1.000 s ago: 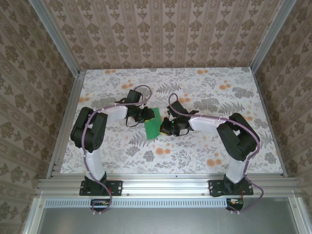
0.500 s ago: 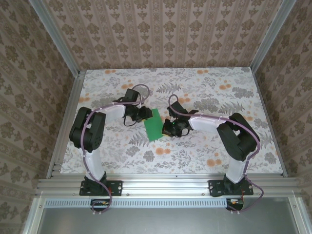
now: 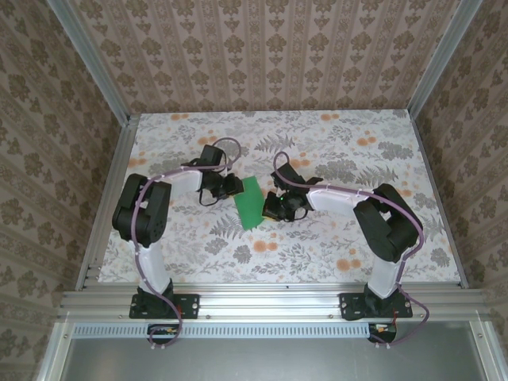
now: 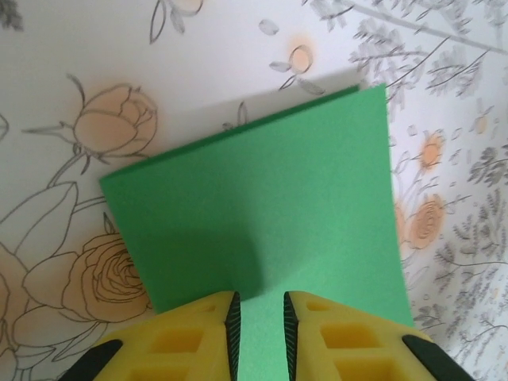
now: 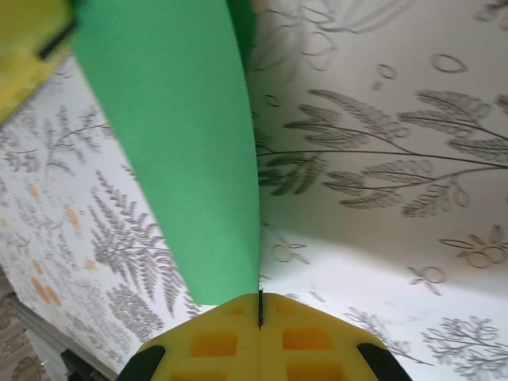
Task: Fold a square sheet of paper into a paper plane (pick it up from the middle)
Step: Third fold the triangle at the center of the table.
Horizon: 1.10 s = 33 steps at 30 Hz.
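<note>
The square sheet of paper (image 3: 249, 202) sits near the middle of the table (image 3: 341, 238), between my two pincers. From above it reads as a narrow green strip set at a slant, too small there for me to tell its layers. In my left wrist view the sheet (image 4: 262, 214) shows a thin dark line along its far edge that may be a second layer; I cannot say for sure. Its near edge is cut off behind my yellow fingers, and a soft shadow lies on the table (image 4: 79, 63) beyond it.

My right pincer (image 5: 259, 305) is pressed together, with only a hairline seam between the fingers, and the edge of the sheet (image 5: 175, 143) runs straight into that seam, so I have it pinched. The paper bows up and away from there, and its far end runs off the top of the view. How much of it touches the table (image 5: 381, 159) I cannot make out.

My left pincer (image 4: 262, 305) stands narrow, a slim gap between the pads with green showing through it. From above, the left pincer (image 3: 236, 186) is at the sheet's upper left and the right pincer (image 3: 268, 208) at its right edge.
</note>
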Each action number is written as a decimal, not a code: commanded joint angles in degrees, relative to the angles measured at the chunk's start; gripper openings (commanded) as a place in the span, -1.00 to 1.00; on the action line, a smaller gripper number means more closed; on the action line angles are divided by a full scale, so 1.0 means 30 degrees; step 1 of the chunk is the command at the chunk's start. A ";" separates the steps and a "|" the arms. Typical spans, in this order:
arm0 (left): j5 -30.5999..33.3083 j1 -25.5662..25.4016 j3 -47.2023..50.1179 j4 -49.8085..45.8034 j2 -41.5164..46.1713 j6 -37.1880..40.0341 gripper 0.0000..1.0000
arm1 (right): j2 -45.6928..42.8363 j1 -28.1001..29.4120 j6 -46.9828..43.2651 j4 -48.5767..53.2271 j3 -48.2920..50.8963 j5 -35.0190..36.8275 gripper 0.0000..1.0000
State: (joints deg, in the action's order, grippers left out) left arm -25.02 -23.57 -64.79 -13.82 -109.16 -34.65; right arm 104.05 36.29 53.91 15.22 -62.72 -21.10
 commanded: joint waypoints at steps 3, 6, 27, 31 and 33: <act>0.0190 -0.0111 0.0558 -0.0636 -0.0827 0.0331 -0.55 | 0.0863 0.0381 -0.0178 -0.0990 -0.1291 -0.0982 -0.91; 0.0203 -0.0140 0.0727 -0.0519 -0.0903 0.0257 -0.56 | 0.1420 0.0470 -0.0057 -0.1415 -0.1776 -0.1253 -0.90; 0.0018 -0.0404 0.0504 -0.0431 -0.1112 0.0249 -0.59 | 0.4016 0.0613 0.1149 -0.4314 -0.2969 -0.1068 -0.88; -0.0011 -0.0463 0.0422 -0.0431 -0.1141 0.0269 -0.59 | 0.4033 0.0646 0.0763 -0.3547 -0.3141 -0.0769 -0.87; -0.0034 -0.0492 0.0416 -0.0431 -0.1162 0.0244 -0.59 | 0.4018 0.0675 0.0522 -0.2996 -0.3283 -0.0592 -0.86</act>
State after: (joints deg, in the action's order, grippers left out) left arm -25.34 -24.25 -64.25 -12.78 -110.15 -34.68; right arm 115.39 37.85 56.95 3.36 -70.63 -24.32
